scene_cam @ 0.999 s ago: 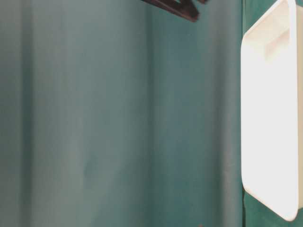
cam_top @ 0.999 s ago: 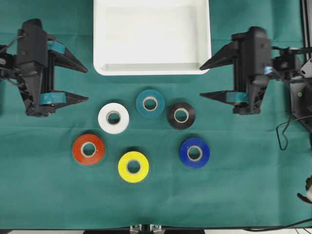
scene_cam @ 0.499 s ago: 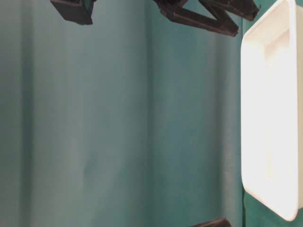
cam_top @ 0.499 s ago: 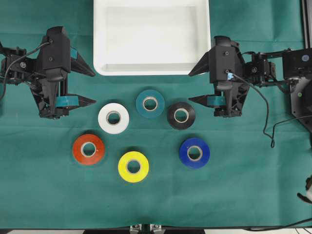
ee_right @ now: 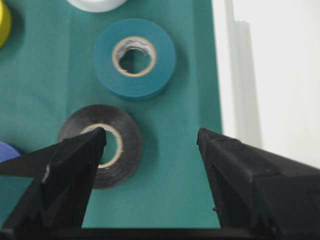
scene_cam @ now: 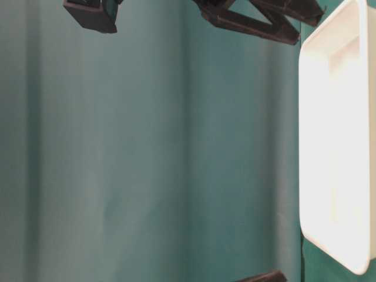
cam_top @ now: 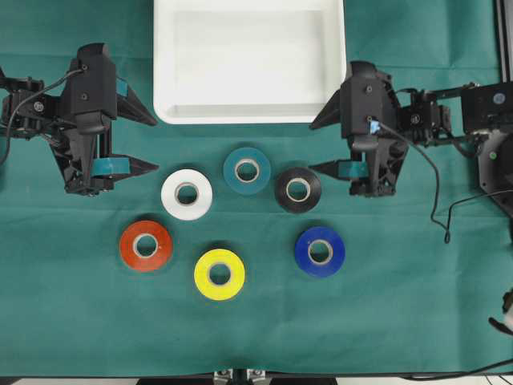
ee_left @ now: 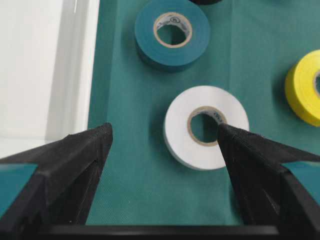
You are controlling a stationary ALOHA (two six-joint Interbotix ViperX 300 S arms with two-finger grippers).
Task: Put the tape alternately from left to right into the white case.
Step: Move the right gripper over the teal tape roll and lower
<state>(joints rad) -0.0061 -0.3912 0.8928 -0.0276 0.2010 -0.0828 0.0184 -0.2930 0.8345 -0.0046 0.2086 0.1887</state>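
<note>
Lying flat, six tape rolls (cam_top: 248,170) face holes upward.

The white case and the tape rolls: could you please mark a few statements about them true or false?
1. The white case holds no tape. True.
2. The red roll lies nearest the case. False: the teal roll does.
3. The left end effector grips the white roll. False: it is open and holds nothing.
4. The black roll lies between the teal roll and the blue roll. True.
5. The right end effector is open. True.
</note>
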